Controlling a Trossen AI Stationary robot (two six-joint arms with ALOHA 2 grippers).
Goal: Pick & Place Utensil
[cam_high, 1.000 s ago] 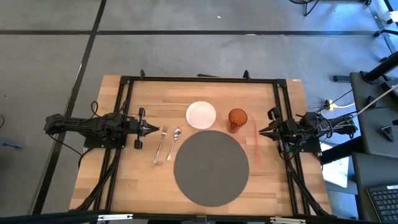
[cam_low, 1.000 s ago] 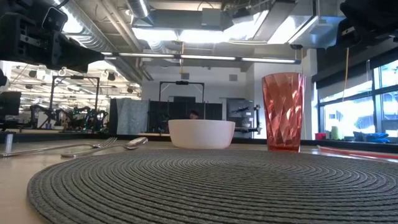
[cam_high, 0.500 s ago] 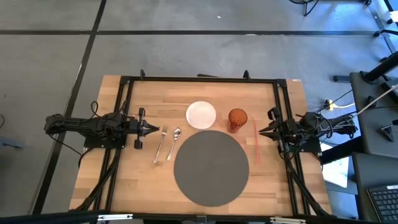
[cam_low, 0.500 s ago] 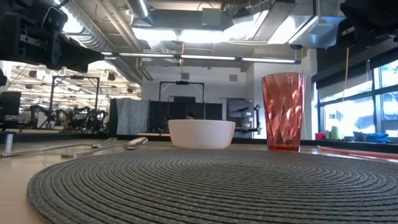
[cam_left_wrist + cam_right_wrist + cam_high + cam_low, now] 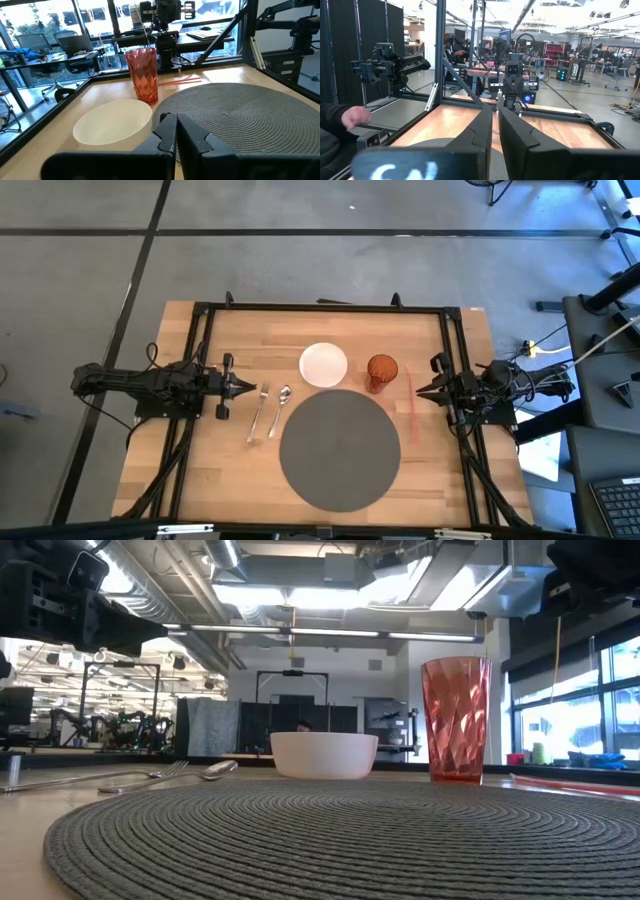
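A metal fork and a metal spoon lie flat on the wooden table, side by side, left of the round grey placemat. In the low view the fork and spoon show at left. My left gripper hovers shut just beyond the fork's tines, touching nothing; its fingers point across the table. My right gripper waits shut at the table's right side, beside two thin red sticks.
A white bowl and a faceted orange cup stand at the mat's far edge. A black frame runs round the table. In the right wrist view a person's hand shows beyond the table.
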